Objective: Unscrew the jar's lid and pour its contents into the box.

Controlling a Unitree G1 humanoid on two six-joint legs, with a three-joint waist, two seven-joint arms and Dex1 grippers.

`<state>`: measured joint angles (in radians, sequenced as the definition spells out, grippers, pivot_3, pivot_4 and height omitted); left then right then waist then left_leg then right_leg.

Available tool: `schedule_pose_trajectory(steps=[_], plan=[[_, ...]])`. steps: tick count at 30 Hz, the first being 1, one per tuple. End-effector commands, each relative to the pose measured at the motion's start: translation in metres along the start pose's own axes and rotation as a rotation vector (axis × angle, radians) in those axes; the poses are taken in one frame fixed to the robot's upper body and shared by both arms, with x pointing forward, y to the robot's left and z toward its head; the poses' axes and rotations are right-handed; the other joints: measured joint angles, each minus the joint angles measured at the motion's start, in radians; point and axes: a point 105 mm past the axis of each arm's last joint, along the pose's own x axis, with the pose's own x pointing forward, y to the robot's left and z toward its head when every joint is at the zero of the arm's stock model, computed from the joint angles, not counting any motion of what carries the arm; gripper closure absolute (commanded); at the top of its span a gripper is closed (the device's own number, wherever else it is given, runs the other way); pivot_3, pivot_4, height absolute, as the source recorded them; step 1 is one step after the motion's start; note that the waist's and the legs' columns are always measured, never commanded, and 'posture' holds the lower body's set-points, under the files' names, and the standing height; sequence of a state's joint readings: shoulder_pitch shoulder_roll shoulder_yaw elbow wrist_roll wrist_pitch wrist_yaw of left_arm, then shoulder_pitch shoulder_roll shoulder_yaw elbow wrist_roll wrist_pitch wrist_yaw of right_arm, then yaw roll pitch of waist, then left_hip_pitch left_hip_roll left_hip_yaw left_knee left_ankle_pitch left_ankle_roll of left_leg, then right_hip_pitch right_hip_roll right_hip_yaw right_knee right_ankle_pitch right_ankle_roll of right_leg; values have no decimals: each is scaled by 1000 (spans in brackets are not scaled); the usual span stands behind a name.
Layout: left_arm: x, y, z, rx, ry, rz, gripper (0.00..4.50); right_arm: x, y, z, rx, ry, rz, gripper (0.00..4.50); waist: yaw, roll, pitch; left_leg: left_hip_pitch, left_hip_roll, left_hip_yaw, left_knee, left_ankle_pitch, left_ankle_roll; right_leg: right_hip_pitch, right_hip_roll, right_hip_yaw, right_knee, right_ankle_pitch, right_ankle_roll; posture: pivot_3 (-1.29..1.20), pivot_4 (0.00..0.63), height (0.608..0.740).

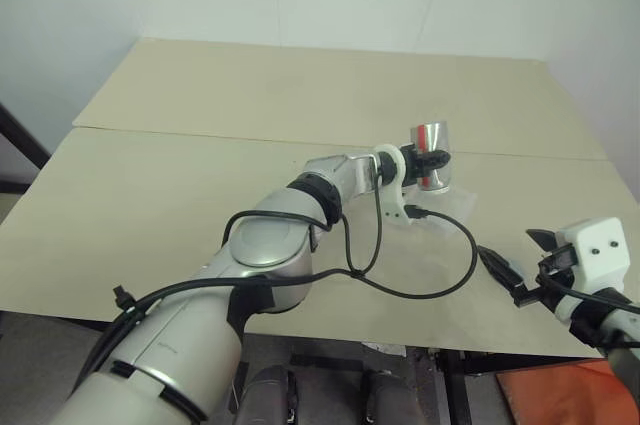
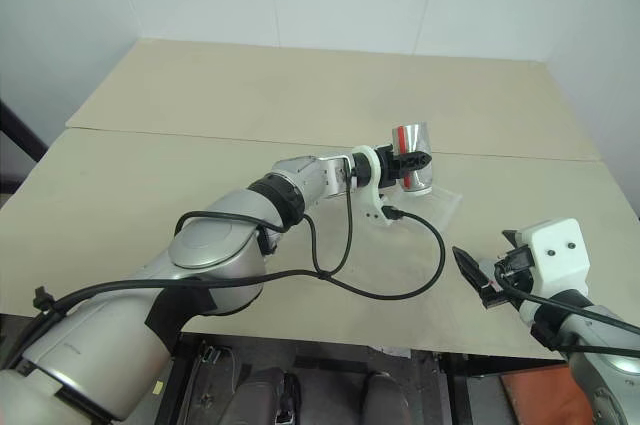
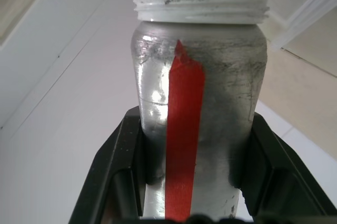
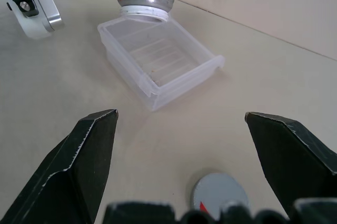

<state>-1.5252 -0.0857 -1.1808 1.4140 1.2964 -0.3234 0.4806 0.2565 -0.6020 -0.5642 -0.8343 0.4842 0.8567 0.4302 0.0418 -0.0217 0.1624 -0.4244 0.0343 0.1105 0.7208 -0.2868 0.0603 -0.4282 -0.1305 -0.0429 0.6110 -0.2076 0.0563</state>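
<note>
Left gripper [image 1: 437,158]: I am seeing its fingers [image 3: 118,171] clamping tight on the jar, one black finger pressing each side of the silver body.
Jar [image 2: 410,158]: it is hanging in the left fingers above the tabletop with its lid off; the white threaded mouth is pointing down, just over the far edge of the box, and the red stripe is running along its side.
Box [image 4: 158,60]: the clear plastic box is sitting open on the tabletop directly under the jar's mouth; I am making out a few tiny specks on its ribbed floor, too small for me to identify.
Lid [image 4: 219,194]: the round grey cap with its red mark is lying flat on the tabletop, apart from the box and near the base of the right gripper's fingers in the right wrist view.
Right gripper [image 1: 512,265]: I am reading its fingers as spread wide and gripping nothing; it is hovering over the near right part of the tabletop, well apart from the jar.
Tabletop [image 1: 200,175]: the beige surface is carrying the box and the lid, with a seam running across it behind the jar.
Cable [image 2: 400,275]: a black cable is looping from the left wrist down across the tabletop.
</note>
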Motion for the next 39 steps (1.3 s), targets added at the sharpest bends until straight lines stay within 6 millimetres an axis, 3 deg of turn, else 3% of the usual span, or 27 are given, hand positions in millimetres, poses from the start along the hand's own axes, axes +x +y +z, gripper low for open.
schedule_pose_trajectory(steps=[1, 6, 9, 12, 14, 17, 20, 23, 26, 39], plan=[[3, 11, -11, 7, 31, 16, 2574, -3, -4, 11, -26, -52, -34, 18, 0, 0, 0, 0, 0, 0, 0, 0, 0, 0, 0, 0, 0, 0, 0, 0, 150, 740], [1, 5, -18, -364, 140, 3, 2574, -1, -7, 10, -30, -51, -42, 18, 0, 0, 0, 0, 0, 0, 1, 0, 0, 0, 0, 0, 0, 0, 0, 0, 150, 740], [-3, -2, -26, -717, 235, 16, 2574, 0, -8, 7, -27, -48, -46, 18, -2, 0, 0, 0, 0, 0, 1, 0, 0, 0, 0, 0, 1, 0, 0, 0, 150, 740], [-11, -11, -42, -1225, 349, 89, 2574, 2, -9, 5, -27, -45, -46, 18, -4, 1, 0, 0, 1, 1, 2, 0, 0, 0, 0, 0, 2, 0, 0, 0, 150, 740], [-14, -15, -46, -1436, 373, 131, 2574, 3, -10, 4, -27, -44, -45, 18, -5, 1, 0, 0, 1, 1, 2, 0, 0, 0, 0, 0, 2, 0, 0, 0, 150, 740], [-24, -23, -53, -1903, 369, 300, 2574, 7, -11, 6, -29, -50, -36, 18, -5, 1, -1, 1, 1, 1, 4, 1, -2, 2, 0, -1, 2, 0, 0, 0, 150, 740], [-36, -33, -56, -2166, 345, 474, 2574, 13, -11, 7, -35, -56, -22, 18, -7, 1, -1, 1, 0, 1, 6, 2, -4, 4, 0, -1, 1, 0, 1, 0, 150, 740], [-49, -50, -50, -2291, 375, 583, 2574, 19, -8, 8, -38, -58, 1, 18, -11, 1, -1, 2, 0, 1, 7, 2, -4, 5, 0, 0, 1, 1, 2, 0, 150, 740], [-61, -71, -33, -2304, 432, 590, 2574, 24, -2, 8, -40, -64, 26, 18, -12, 2, -1, 2, 0, 1, 7, 3, -5, 6, 0, 0, 1, 1, 3, 0, 150, 740], [-79, -97, 13, -2280, 560, 565, 2574, 28, 7, 8, -52, -78, 61, 18, -5, 2, -1, 2, 0, 1, 8, 3, -4, 7, 0, 0, 0, 3, 5, 0, 150, 740]])
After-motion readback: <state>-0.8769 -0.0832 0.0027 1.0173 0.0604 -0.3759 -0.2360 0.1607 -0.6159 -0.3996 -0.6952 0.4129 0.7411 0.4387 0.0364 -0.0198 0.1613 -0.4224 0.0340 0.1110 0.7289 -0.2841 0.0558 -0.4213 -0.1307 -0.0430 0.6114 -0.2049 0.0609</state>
